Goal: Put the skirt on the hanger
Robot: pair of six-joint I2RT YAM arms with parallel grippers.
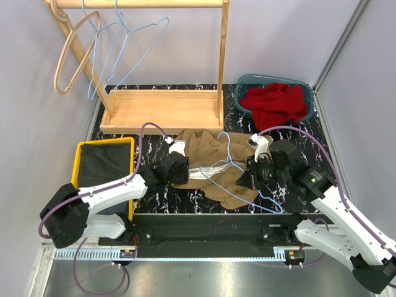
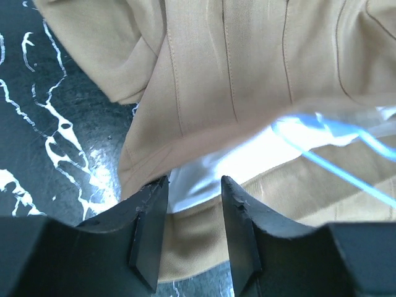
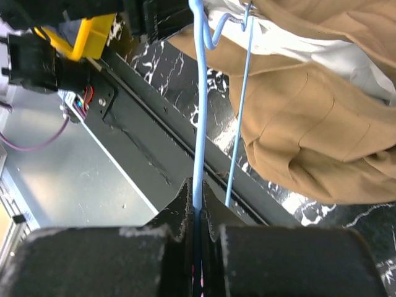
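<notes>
You're clamping the hanger [image 3: 198, 124] with the right gripper [image 3: 197, 213] fully closed. The left gripper [image 2: 193, 235] is straddling the waistband of the skirt [image 1: 207, 145] mid-frame, jaws part-open and gripping nothing. You've yet to get the unpinched cloth onto the wire.

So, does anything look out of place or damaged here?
Nothing is spilled or damaged. The skirt lies bunched up, with its white lining showing at the waist. The blue hanger lies across it, its wire pinched in the right jaws.
</notes>
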